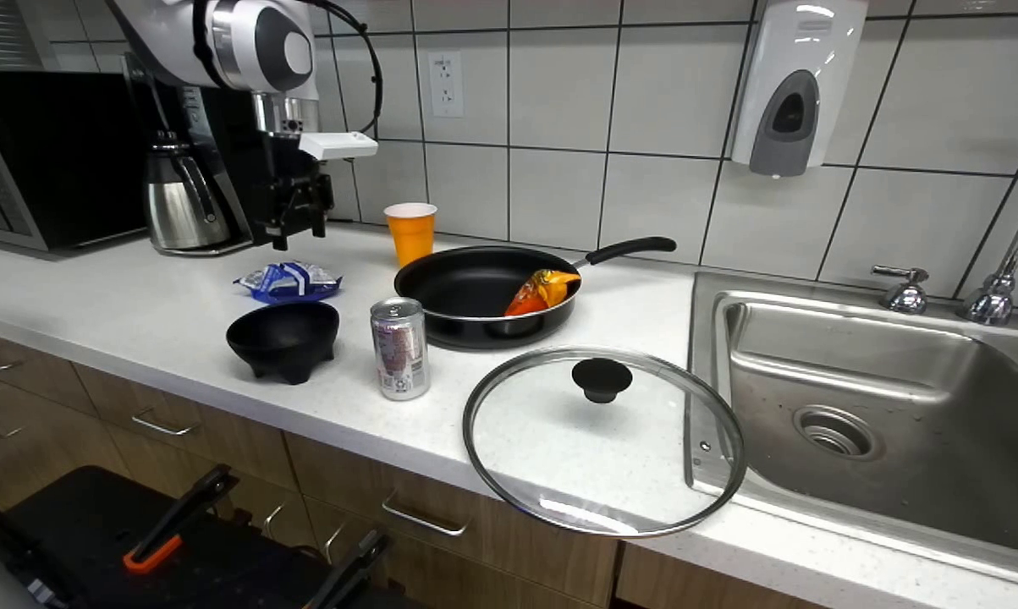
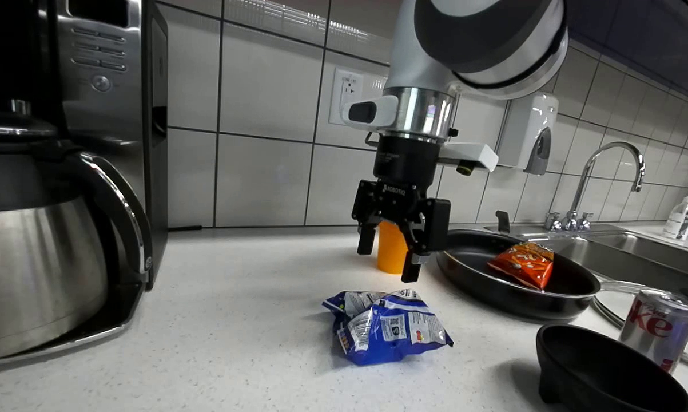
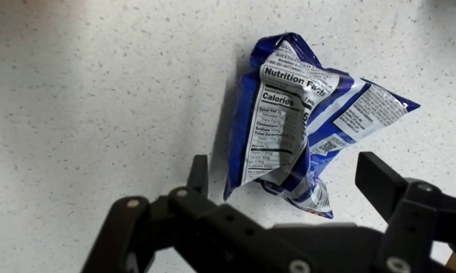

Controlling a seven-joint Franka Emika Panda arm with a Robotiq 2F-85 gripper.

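We've got crinkly, shiny blue-and-white foil snack bag on speckled white tabletop, nutrition label facing up. Our white-and-grey arm points black end effector straight down above bag, clear of it, jaws spread wide.

"Nutrition Facts" bag, "ROBOTIQ" gripper, "ke" can

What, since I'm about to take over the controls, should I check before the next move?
1. Tool open and holding nothing: ok.
2. Blue bag below the tool, untouched: ok, a gap shows in both exterior views.
3. Bag lying flat: not ok, it is crumpled and folded.
4. Orange cup clear of the tool: ok, it stands apart.
5. How firm the bag is: cannot tell.
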